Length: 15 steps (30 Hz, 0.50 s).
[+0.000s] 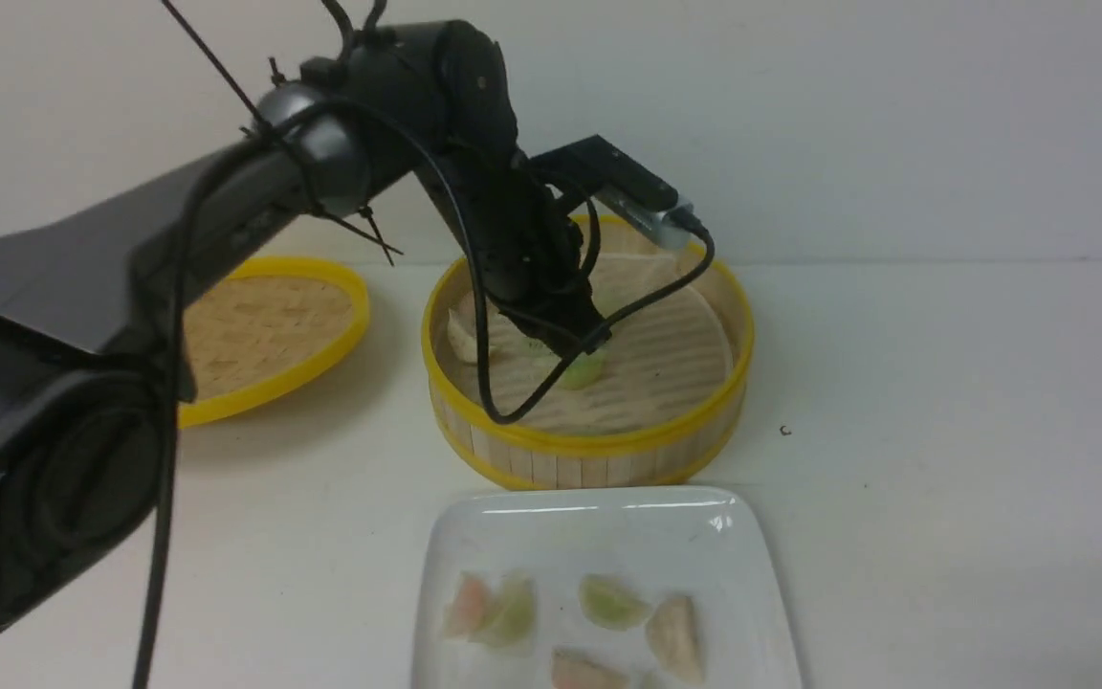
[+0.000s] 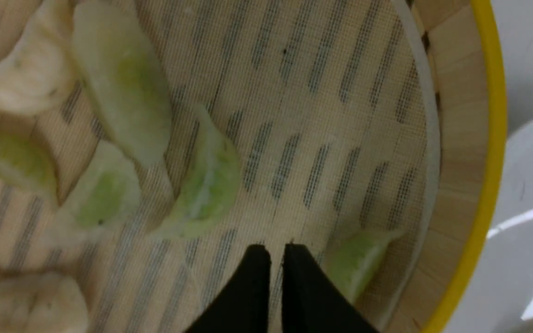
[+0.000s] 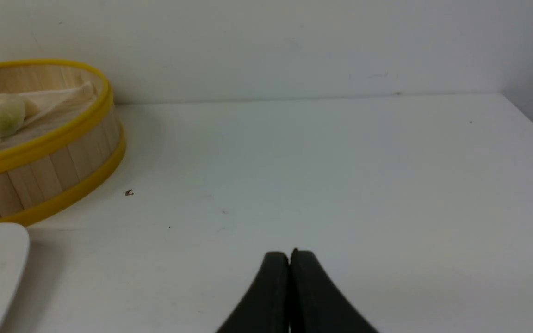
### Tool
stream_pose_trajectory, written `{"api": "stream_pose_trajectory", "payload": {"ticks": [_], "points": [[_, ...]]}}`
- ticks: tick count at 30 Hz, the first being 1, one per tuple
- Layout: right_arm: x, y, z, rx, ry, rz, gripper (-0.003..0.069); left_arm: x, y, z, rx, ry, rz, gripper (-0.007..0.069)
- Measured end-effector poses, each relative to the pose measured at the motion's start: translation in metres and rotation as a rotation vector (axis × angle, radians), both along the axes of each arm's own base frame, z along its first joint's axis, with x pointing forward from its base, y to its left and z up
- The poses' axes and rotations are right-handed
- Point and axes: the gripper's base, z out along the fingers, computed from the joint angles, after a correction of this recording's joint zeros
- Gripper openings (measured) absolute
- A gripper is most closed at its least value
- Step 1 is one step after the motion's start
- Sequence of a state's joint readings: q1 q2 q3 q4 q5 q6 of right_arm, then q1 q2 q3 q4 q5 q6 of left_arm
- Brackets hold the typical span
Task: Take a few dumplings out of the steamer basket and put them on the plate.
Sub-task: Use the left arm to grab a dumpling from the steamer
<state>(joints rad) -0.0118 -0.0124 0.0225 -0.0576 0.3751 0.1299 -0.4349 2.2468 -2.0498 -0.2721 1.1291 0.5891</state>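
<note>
jaws of the left gripper [image 2: 273,252]: all but closed, just a thin slit between the tips and nothing in them; they hung low inside the basket, pointing down at its lined floor.
jaws of the right gripper [image 3: 289,256]: pressed together and empty, over bare table [image 3: 340,185] well off to the right, i'd guess to keep out of the working arm's way.
basket [image 1: 589,445]: stood open mid-table, just behind the plate, so each carry would be short.
dumplings in the basket [image 2: 206,185]: several, mostly pale green with a few whitish, clustered to one side of the tips; one green dumpling [image 2: 356,263] lay just beside a tip, against the wall nearest the plate.
plate [image 1: 599,502]: at the table's front edge, with five or so dumplings on it [image 1: 613,603], green, pink and pale.
lid [image 1: 264,325]: lay flat to the left of the basket, apart from it, which left the basket's mouth free.
stage: partway done, by my reckoning; no dumpling sat between the tips.
next move: the jaws would have to widen and straddle one dumpling; the skins looked soft, so a hard squeeze could tear one, and low tips could snag the liner.
</note>
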Motion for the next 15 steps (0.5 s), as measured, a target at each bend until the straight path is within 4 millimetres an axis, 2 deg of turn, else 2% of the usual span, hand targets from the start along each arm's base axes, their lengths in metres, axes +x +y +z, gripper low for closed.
{"api": "stream_pose_trajectory", "payload": {"ticks": [3, 8, 11, 15], "points": [[0.000, 0.000, 0.000, 0.000, 0.000, 0.000, -0.0015, 0.009, -0.005, -0.015, -0.003, -0.010, -0.008, 0.0132], [0.000, 0.000, 0.000, 0.000, 0.000, 0.000, -0.0015, 0.022, -0.009, -0.036, -0.005, -0.078, -0.007, 0.0340], [0.000, 0.000, 0.000, 0.000, 0.000, 0.000, -0.0015, 0.026, -0.010, -0.049, 0.001, -0.075, -0.007, 0.0396], [0.000, 0.000, 0.000, 0.000, 0.000, 0.000, -0.0015, 0.028, -0.010, -0.064, 0.019, -0.063, -0.015, 0.0396]]}}
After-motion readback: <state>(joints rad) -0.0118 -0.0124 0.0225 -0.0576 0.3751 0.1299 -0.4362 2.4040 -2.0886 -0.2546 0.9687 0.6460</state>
